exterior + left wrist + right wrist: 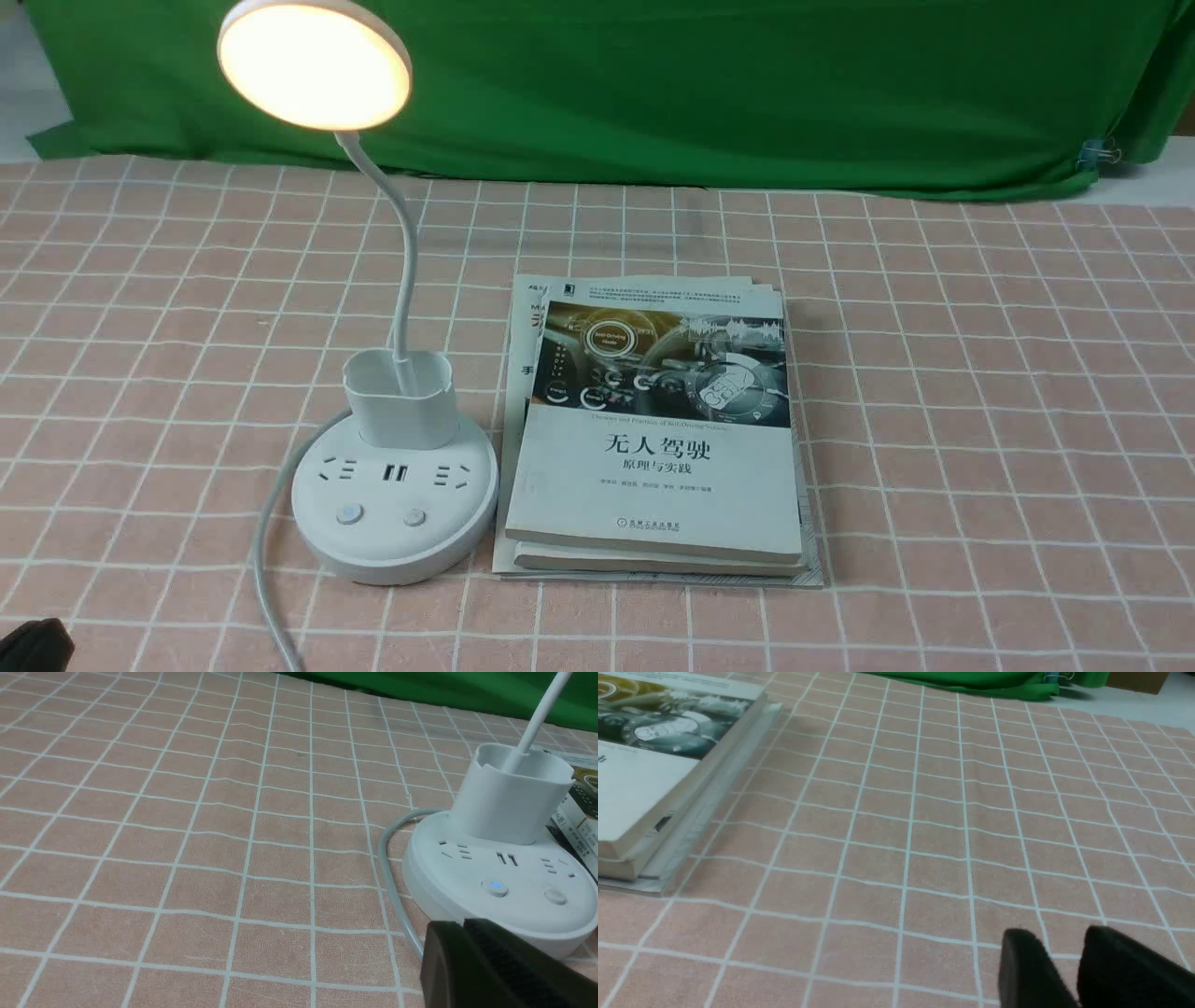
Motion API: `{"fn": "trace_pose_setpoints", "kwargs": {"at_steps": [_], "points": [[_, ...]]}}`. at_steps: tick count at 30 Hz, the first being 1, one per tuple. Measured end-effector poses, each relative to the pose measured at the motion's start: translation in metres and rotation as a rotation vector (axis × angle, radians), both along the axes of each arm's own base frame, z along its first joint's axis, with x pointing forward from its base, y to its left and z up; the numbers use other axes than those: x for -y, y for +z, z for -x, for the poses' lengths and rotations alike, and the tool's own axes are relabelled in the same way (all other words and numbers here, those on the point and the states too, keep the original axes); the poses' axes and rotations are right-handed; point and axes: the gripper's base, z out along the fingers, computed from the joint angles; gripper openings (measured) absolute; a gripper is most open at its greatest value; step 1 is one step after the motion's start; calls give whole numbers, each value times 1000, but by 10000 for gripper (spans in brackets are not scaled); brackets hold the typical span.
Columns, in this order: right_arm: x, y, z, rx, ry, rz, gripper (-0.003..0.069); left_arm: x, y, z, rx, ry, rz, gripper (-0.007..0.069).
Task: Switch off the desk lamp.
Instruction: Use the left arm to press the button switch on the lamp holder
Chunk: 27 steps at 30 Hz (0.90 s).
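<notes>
The desk lamp [394,504] stands left of centre on the table, and its round head [315,63] glows warm white. The thin neck rises out of a small cup [400,397] on the round base. Two buttons [349,513] sit at the front of the base. In the left wrist view one button [494,886] shows a blue light and the other [556,896] is dark. My left gripper [462,924] is shut and empty, raised well off to the front left of the base. My right gripper [1057,940] hovers over bare cloth, slightly open and empty, and only the left gripper [33,644] shows in the front view.
A stack of books [653,429] lies right beside the lamp base. The lamp's white cable [266,560] curves from the base toward the table's front edge. A green cloth [747,93] hangs behind the pink checked tablecloth [980,420].
</notes>
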Motion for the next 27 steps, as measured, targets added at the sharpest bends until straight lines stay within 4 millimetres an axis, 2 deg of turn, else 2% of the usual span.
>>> {"fn": "trace_pose_setpoints", "kwargs": {"at_steps": [18,22,24,27], "points": [[0,0,0,0,0,0,240,0,1,0,11,1,3,6],[0,0,0,0,0,0,240,1,12,-2,127,19,205,6],[0,0,0,0,0,0,240,0,20,-2,214,46,429,6],[0,0,0,0,0,0,240,-5,29,-2,312,86,606,6]]}}
